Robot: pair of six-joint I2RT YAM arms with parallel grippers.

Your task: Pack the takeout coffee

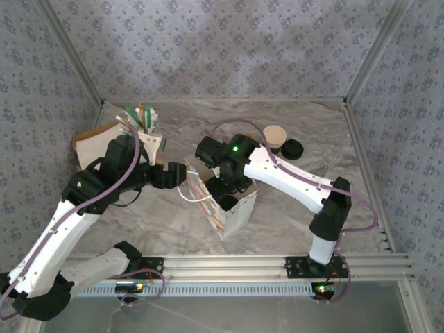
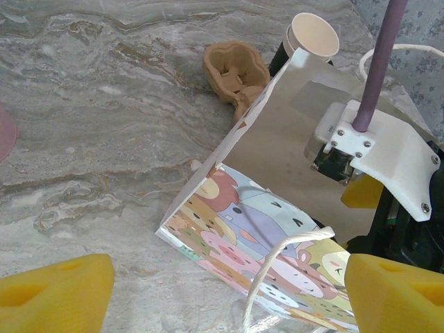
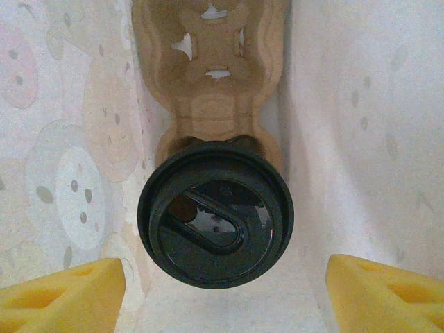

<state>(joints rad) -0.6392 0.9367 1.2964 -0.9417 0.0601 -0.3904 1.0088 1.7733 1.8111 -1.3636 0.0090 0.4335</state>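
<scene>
One right hand [image 3: 223, 298] is shown wide open and empty, directly above the upright takeout coffee [image 3: 216, 211], apparently seated in the carrier [image 3: 208, 76] inside the bag [image 3: 361, 139].

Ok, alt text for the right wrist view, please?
Looking down into a paper bag, the black-lidded takeout coffee sits at the near end of a brown pulp carrier lying on the bag floor. The right end effector is open, its yellow fingertips on either side of the lid, not touching it.
</scene>
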